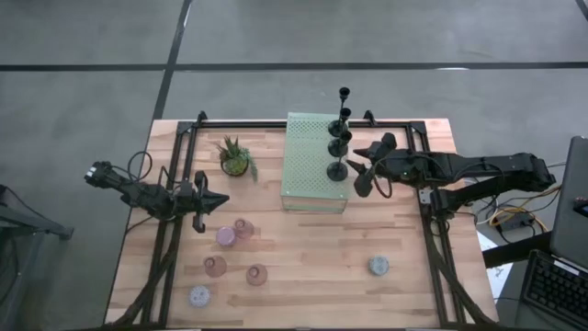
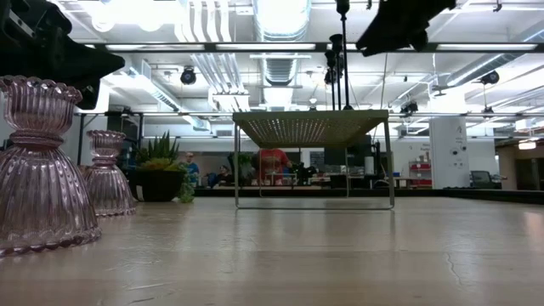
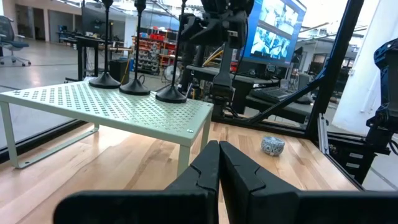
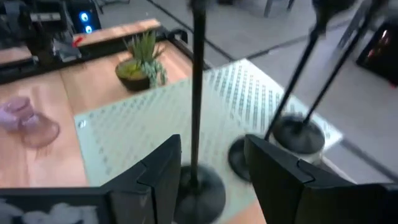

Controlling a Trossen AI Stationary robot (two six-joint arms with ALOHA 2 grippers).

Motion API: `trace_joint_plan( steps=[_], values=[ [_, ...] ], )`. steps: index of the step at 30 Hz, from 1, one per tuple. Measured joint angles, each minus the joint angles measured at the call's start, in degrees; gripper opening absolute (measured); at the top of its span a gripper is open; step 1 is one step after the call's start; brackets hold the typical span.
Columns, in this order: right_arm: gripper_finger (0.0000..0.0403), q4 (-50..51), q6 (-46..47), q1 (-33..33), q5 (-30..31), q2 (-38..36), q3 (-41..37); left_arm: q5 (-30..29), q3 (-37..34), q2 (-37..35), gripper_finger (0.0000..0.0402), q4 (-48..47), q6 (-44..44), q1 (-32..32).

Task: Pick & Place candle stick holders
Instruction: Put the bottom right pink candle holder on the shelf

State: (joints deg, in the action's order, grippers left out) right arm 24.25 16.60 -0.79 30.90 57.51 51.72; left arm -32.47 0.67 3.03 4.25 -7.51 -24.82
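Several slim black candle stick holders stand in a row on the right side of the pale green perforated stand [image 1: 308, 165]; the nearest one [image 1: 337, 170] has its round base short of the stand's near right corner. My right gripper [image 1: 361, 176] is open beside it; in the right wrist view [image 4: 212, 152] the holder's stem [image 4: 198, 87] stands between the fingers without touching them. My left gripper [image 1: 217, 200] is shut and empty, left of the pink holders [image 1: 235, 232]. More pink ones [image 1: 215, 267] [image 1: 256, 274] and pale lavender ones [image 1: 199, 296] [image 1: 378, 266] stand on the table.
A small green potted plant [image 1: 235, 158] stands left of the stand. Black frame rails [image 1: 175, 184] run along the table's left, right and far sides. Bare wood lies between the stand and the near edge. People sit in the room beyond the table [image 2: 272, 166].
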Motion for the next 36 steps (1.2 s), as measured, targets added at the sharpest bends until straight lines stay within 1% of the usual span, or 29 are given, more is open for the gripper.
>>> trace_joint_plan(
  steps=[3, 6, 13, 18, 23, 27, 32, 34, 36],
  values=[
    [0.0178, 2.7, 2.0, -1.6, -0.9, -1.4, -0.3, 0.0, 0.0, 0.0, 0.0012, 0.0, 0.0, 0.0],
    [0.0175, 2.6, 2.8, -4.0, -2.9, -2.6, -1.6, 0.0, 0.0, 0.0, 0.0012, 0.0, 0.0, 0.0],
    [0.0144, 1.4, 6.3, -12.7, -3.4, -4.9, -6.2, 0.0, 0.0, 0.0, 0.0012, 0.0, 0.0, 0.0],
    [0.0106, -4.3, 8.8, -20.7, 0.4, -5.7, -10.9, 0.0, 0.0, 0.0, 0.0012, 0.0, 0.0, 0.0],
    [0.0053, -8.6, 7.9, -27.6, 6.8, -5.9, -14.3, 0.0, 0.0, 0.0, 0.0012, 0.0, 0.0, 0.0],
    [0.0014, -10.0, 4.7, -31.2, 9.9, -6.4, -16.2, 0.0, 0.0, 0.0, 0.0012, 0.0, 0.0, 0.0],
    [0.0009, -10.4, 4.2, -32.4, 10.2, -8.5, -19.5, 0.0, 0.0, 0.0, 0.0012, 0.0, 0.0, 0.0],
    [0.0008, -13.5, 3.7, -32.6, 10.2, -10.1, -22.4, 0.0, 0.0, 0.0, 0.0012, 0.0, 0.0, 0.0],
    [0.0008, -17.5, 1.2, -32.7, 9.0, -12.4, -25.8, 0.0, 0.0, 0.0, 0.0012, 0.0, 0.0, 0.0]
  ],
)
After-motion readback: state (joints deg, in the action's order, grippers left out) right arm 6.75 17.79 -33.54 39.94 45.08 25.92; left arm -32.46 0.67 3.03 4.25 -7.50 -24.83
